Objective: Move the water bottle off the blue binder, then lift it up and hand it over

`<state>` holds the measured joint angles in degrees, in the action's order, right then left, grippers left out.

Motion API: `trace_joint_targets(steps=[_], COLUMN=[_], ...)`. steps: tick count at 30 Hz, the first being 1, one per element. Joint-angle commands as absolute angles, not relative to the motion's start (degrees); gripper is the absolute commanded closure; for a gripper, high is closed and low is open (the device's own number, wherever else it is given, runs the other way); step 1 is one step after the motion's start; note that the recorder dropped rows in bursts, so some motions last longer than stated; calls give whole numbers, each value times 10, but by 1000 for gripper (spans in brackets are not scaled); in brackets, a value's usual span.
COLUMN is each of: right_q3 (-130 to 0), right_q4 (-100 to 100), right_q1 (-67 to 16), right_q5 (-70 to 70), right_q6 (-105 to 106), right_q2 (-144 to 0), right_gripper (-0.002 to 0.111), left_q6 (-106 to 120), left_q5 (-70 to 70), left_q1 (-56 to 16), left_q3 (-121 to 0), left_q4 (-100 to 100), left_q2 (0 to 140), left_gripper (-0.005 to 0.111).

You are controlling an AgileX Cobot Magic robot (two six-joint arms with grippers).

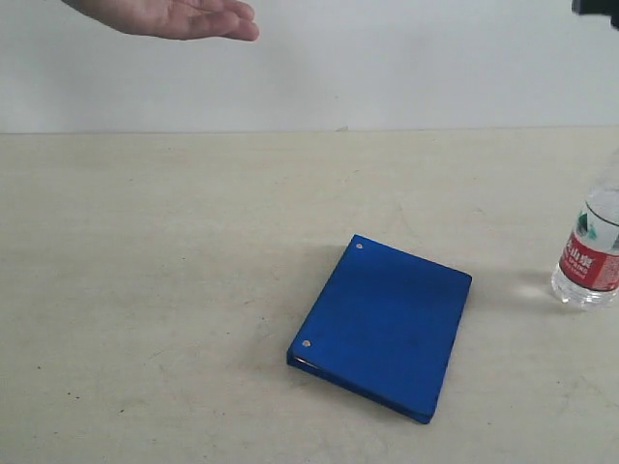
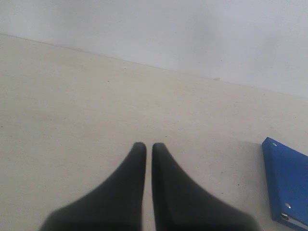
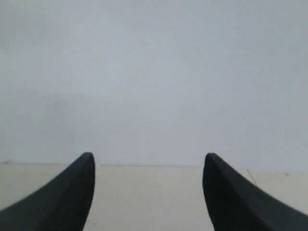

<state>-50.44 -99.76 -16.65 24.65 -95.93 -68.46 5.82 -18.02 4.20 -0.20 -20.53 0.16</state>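
The blue binder [image 1: 384,326] lies flat on the table right of centre, with nothing on it. The water bottle [image 1: 590,253] stands upright on the table at the far right edge, apart from the binder; its cap is cut off by the frame. In the left wrist view my left gripper [image 2: 145,147] is shut with nothing in it, low over bare table, and the binder's corner [image 2: 287,185] shows to one side. My right gripper [image 3: 149,161] is open and empty, facing the wall. A dark bit of the right arm [image 1: 598,8] shows at the top right corner.
A person's open hand [image 1: 179,17] reaches in palm-up at the top left, above the table. The beige table [image 1: 174,290] ends at a white wall behind.
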Motion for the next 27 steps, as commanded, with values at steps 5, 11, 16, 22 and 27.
trace_joint_targets(steps=[5, 11, 16, 22, 27], right_q3=[-499, -420, -334, -274, -273], right_q4=[-999, -999, -999, -999, -999], right_q1=[-166, -166, -166, -166, -166], right_q5=[-186, -454, -390, -327, -325], right_q6=[-992, -1065, -1177, -1200, -1200], right_q2=[-635, -691, -731, -739, -741], right_gripper=[58, 109, 108, 108, 107], left_q6=[92, 103, 103, -58, -56], left_q5=[-176, -176, -161, -157, -162], left_q1=[41, 41, 41, 41, 41], left_q3=[0, 0, 0, 0, 0], left_q4=[-179, -179, -179, -479, -579], left_q2=[0, 0, 0, 0, 0], left_gripper=[102, 102, 102, 102, 102])
